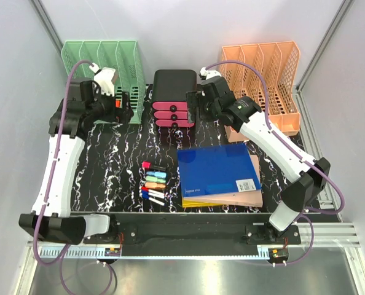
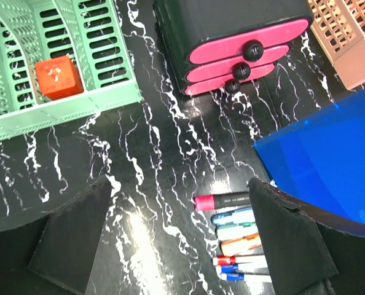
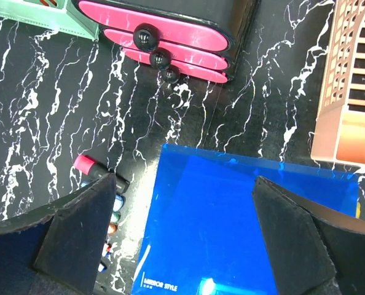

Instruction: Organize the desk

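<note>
The desk (image 1: 121, 160) is a black tabletop with white veining. A row of several markers (image 1: 153, 182) lies at its front middle, also in the left wrist view (image 2: 238, 236). A blue folder (image 1: 216, 167) lies on pink and yellow folders (image 1: 247, 198) to their right. My left gripper (image 1: 121, 103) hangs open and empty above the back left of the desk, its fingers (image 2: 78, 227) wide apart. My right gripper (image 1: 192, 106) hangs open and empty by the drawer unit, above the blue folder's far edge (image 3: 231, 215).
A black drawer unit with three pink drawers (image 1: 174, 98) stands at the back middle. A green file rack (image 1: 102, 55) at the back left holds an orange cube (image 2: 58, 77). An orange file rack (image 1: 265, 67) stands at the back right.
</note>
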Tool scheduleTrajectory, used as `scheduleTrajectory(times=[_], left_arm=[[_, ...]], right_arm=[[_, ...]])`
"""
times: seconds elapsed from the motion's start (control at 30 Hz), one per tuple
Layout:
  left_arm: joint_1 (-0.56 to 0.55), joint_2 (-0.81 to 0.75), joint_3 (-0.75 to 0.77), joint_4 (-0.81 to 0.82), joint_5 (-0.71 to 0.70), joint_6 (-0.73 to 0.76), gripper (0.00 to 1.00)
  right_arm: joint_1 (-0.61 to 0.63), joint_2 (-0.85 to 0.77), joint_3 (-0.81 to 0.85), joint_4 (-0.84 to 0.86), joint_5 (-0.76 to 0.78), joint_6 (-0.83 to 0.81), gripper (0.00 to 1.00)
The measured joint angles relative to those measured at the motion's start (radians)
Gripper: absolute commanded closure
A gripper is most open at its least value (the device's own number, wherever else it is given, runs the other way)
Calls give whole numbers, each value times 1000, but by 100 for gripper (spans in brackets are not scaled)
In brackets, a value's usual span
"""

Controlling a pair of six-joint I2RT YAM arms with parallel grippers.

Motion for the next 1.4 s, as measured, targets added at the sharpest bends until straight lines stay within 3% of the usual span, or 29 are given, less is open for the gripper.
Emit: scheduleTrajectory(times=[0.3, 0.53, 0.67, 0.8, 1.0, 1.4], left_arm=[[-76, 257, 85, 97, -119, -65, 1], [-111, 600, 452, 164, -192, -126, 1], [-110, 689, 582, 221, -204, -154, 1], [-109, 701, 546, 334, -190, -172, 1], [-108, 734, 434, 465, -170, -182, 1], [-91, 842, 401, 587, -134, -204, 1]], right_arm=[[-26, 203, 217, 29, 32, -41, 0], [-223, 425, 490, 74, -42, 35, 0], [-343, 592, 718, 102, -127, 106, 0], [-398, 742, 862, 183, -245, 193, 0], [-397, 886, 872, 324, -411, 306, 0], [-362, 967, 866, 439, -477, 344, 0]])
